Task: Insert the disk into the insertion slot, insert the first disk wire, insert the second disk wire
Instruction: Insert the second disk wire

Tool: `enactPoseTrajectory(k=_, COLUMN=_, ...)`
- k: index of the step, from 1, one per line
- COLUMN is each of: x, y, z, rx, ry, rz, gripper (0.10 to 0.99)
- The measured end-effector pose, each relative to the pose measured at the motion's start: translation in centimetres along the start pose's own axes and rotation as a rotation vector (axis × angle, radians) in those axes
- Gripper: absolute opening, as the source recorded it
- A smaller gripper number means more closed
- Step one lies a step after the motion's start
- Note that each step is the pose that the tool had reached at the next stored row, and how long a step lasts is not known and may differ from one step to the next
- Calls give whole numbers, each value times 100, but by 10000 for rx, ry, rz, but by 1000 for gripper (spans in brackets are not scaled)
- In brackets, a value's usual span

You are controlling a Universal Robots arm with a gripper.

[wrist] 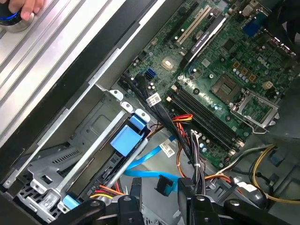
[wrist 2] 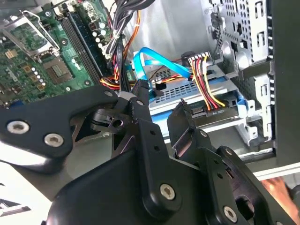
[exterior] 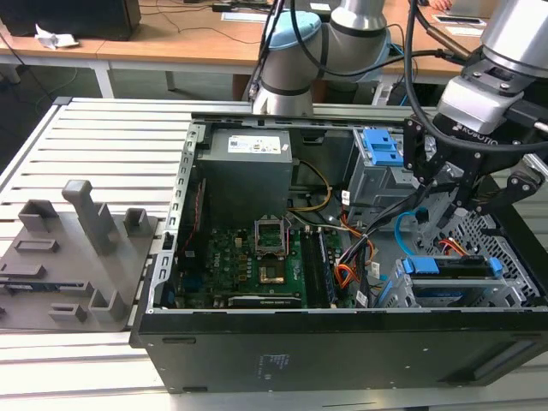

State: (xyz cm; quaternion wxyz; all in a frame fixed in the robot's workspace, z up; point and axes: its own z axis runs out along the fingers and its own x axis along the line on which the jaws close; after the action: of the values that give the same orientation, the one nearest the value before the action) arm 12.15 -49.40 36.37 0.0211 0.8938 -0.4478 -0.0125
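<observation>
The disk (exterior: pixel 449 267), silver in a bright blue caddy, sits inside the insertion slot (exterior: pixel 505 295), the low perforated cage at the exterior view's right. The first disk wire (wrist 2: pixel 206 89), an orange-red and yellow lead, ends in a dark plug at the disk's (wrist 2: pixel 187 93) edge. The second disk wire (wrist: pixel 140 164), light blue and looping, ends in a small dark plug (wrist: pixel 165 183). That plug lies between the black fingers of my gripper (wrist: pixel 161 187), which stand apart with a gap beside it. The gripper (exterior: pixel 454 193) hangs just above the cage, and the blue loop (wrist 2: pixel 145 61) runs past one fingertip (wrist 2: pixel 140 93).
A taller grey cage with a blue clip (exterior: pixel 381 150) stands behind the gripper. The green motherboard (exterior: pixel 248 257), the power supply (exterior: pixel 248 171) and cable bundles (exterior: pixel 347 257) fill the case. A grey fixture plate (exterior: pixel 68 248) lies on the slatted table. A hand (wrist: pixel 23 7) rests outside the case.
</observation>
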Motion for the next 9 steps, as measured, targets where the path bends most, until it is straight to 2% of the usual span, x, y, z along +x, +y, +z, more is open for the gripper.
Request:
enactPoseTrajectory(k=2, x=0, y=-1, z=22, rx=-23, ry=16, rz=359, gripper=439)
enactPoseTrajectory(k=4, x=0, y=-2, z=46, rx=-70, ry=69, rz=762, gripper=439)
enactPoseTrajectory(k=5, x=-6, y=5, z=53, rx=-122, ry=155, rz=881, gripper=439)
enactPoseTrajectory(k=6, x=-15, y=17, z=57, rx=-154, ry=224, rz=906, gripper=439)
enactPoseTrajectory(k=9, x=-26, y=32, z=66, rx=-178, ry=280, rz=915, gripper=439)
